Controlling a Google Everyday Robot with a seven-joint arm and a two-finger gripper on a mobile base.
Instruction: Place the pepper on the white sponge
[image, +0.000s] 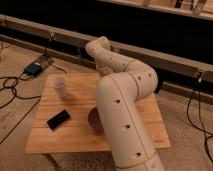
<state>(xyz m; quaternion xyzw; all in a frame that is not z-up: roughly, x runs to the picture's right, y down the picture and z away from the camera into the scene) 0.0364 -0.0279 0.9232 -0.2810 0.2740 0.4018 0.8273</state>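
Note:
My white arm (122, 115) rises from the bottom of the camera view, bends at the right and reaches back to the upper left over the wooden table (50, 142). The gripper is hidden behind the arm, so it does not show. The pepper and the white sponge are both out of sight, likely covered by the arm. The left edge of a dark purple bowl (93, 120) peeks out from behind the arm near the table's middle.
A translucent cup (60, 86) stands at the table's back left. A flat black rectangular object (58, 119) lies at the front left. On the floor at the left are a blue device (34, 67) and cables (12, 95). A dark wall with a rail runs behind.

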